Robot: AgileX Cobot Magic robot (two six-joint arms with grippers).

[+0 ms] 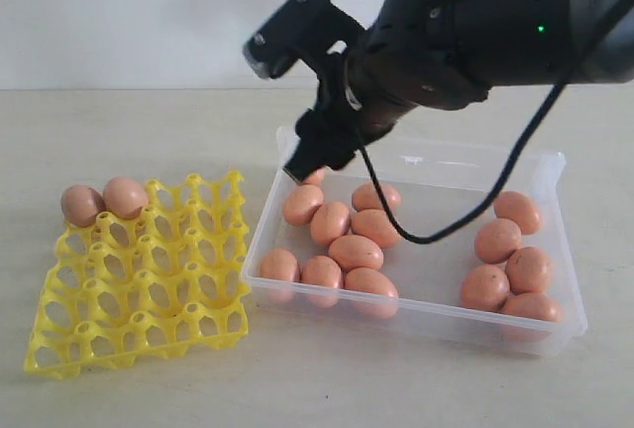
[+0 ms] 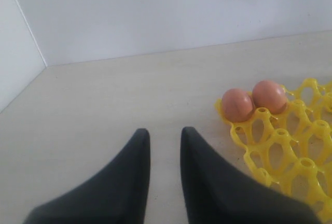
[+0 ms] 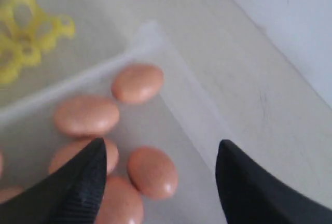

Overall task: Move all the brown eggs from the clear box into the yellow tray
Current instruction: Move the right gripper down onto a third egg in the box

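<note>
Two brown eggs (image 1: 125, 196) sit side by side in the far left corner of the yellow tray (image 1: 198, 324). The clear box (image 1: 416, 314) holds several more brown eggs, one cluster (image 1: 355, 252) on its left side and another (image 1: 497, 240) on its right. My right gripper (image 3: 162, 146) hangs open over the box's far left corner, with one egg (image 3: 152, 172) below the gap between its fingers and nothing held. My left gripper (image 2: 164, 130) is open and empty, high over the bare table beside the tray (image 2: 290, 146) and its two eggs (image 2: 237, 105).
A black cable (image 1: 466, 210) droops from the right arm over the box. A pale wall (image 1: 119, 12) runs along the back of the beige table. The tray lies just left of the box.
</note>
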